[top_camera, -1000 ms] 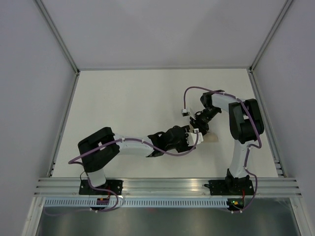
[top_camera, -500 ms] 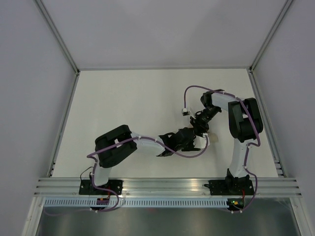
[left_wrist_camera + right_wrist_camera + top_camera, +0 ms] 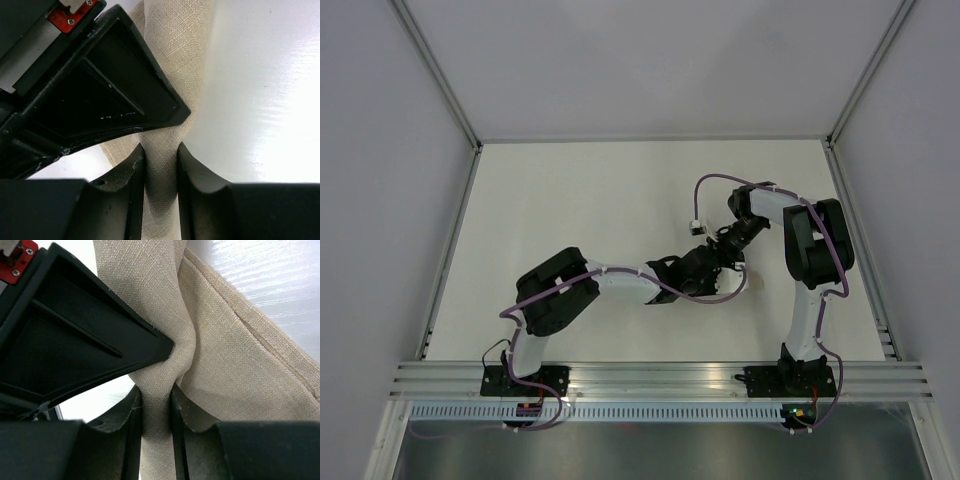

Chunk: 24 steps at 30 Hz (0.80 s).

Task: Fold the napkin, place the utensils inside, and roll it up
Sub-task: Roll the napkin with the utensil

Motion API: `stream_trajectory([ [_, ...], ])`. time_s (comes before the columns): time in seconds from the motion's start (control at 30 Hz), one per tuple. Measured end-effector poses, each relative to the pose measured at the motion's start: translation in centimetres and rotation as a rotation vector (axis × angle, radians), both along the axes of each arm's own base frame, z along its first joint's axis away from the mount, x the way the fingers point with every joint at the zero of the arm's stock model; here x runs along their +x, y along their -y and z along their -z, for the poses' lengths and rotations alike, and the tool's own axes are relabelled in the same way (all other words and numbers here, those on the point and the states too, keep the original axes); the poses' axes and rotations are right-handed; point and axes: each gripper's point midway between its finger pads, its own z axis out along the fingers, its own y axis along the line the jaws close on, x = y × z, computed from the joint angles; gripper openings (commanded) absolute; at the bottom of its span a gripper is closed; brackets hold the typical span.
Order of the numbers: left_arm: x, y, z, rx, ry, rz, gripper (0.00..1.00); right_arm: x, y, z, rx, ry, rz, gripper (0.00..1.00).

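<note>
Left wrist view: the left gripper (image 3: 161, 165) clenches a gathered fold of the napkin (image 3: 175, 45), and the beige cloth runs up toward 12 o'clock over the white table (image 3: 260, 100). Right wrist view: the right gripper (image 3: 156, 405) likewise pinches a bunched pleat, with hemmed layers spreading toward 3 o'clock. Overhead, both grippers sit together at 3 o'clock from the table's middle.
</note>
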Motion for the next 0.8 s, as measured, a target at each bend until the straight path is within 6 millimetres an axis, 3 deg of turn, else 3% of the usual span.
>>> stream_trajectory([
  [0.2, -0.1, 0.0, 0.1, -0.012, -0.07, 0.01, 0.21, -0.2, 0.0, -0.4, -0.004, -0.012, 0.021, 0.51],
  [0.3, -0.2, 0.0, 0.1, -0.024, -0.094, 0.007, 0.21, -0.1, 0.1, -0.7, -0.011, -0.005, 0.032, 0.56],
  [0.47, -0.2, 0.0, 0.1, -0.037, -0.13, 0.003, 0.21, 1.9, 1.4, -1.4, -0.012, 0.042, 0.095, 0.57],
  [0.63, -0.3, -0.1, 0.1, -0.043, -0.173, -0.009, 0.21, 4.8, 3.3, -4.7, 0.034, 0.142, 0.22, 0.57],
  [0.8, -0.2, -0.2, 0.1, -0.044, -0.266, -0.019, 0.22, 6.6, 6.5, -9.7, 0.126, 0.277, 0.371, 0.57],
])
